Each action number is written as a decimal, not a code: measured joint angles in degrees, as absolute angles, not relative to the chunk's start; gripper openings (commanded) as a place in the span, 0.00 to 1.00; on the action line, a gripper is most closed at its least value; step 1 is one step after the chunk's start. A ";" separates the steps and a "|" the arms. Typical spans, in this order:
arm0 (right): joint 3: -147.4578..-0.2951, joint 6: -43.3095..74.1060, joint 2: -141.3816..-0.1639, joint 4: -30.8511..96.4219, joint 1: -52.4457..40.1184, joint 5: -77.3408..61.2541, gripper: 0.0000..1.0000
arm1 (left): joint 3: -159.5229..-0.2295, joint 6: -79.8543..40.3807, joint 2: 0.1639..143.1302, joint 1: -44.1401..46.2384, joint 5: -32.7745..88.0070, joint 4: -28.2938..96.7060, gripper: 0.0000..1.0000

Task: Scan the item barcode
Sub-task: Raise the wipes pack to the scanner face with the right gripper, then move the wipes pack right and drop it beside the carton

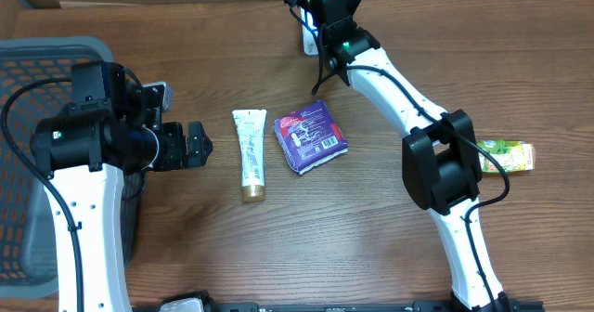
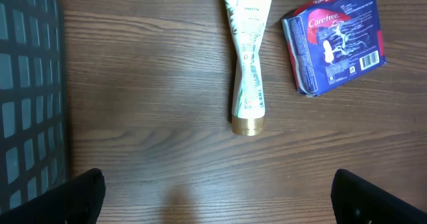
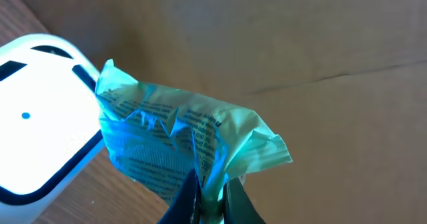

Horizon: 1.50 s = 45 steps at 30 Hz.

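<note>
The crinkly pale-green packet [image 3: 193,144] hangs above the table's far edge, pinched at one end by the right gripper [image 3: 207,194], its fingers clamped on the wrapper. Its printed side is turned toward the white barcode scanner [image 3: 40,117] just beside it. Picking up and presenting look done and the scan seems under way, though the wrinkled film is too blurred to tell whether the barcode really faces the window. The left gripper [image 1: 200,145] hovers wide open and empty near the Pantene tube [image 2: 248,71] and Carefree pack [image 2: 337,37], both lying on the wooden table [image 2: 147,104], perhaps waiting their turn.
</note>
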State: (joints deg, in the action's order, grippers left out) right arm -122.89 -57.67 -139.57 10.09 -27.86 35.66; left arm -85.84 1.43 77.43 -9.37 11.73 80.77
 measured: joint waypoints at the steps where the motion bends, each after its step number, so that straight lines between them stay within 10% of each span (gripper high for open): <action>1: -122.89 -57.71 -139.57 9.91 -27.99 36.14 0.04 | -85.84 1.43 77.43 -9.37 11.73 80.79 0.99; 15: -122.65 -56.21 -132.79 35.00 -33.41 34.33 0.04 | -85.84 1.43 77.43 -9.37 11.70 80.75 1.00; 24: -123.28 -22.06 -102.19 54.54 -31.46 19.73 0.04 | -85.84 1.43 77.43 -9.37 11.73 80.79 1.00; 32: -123.13 22.63 -93.41 89.10 -7.31 20.08 0.04 | -85.84 1.43 77.43 -9.37 11.73 80.77 1.00; 45: -92.99 32.38 -109.08 65.78 19.46 6.90 0.15 | -85.84 1.43 77.43 -9.37 11.73 80.77 1.00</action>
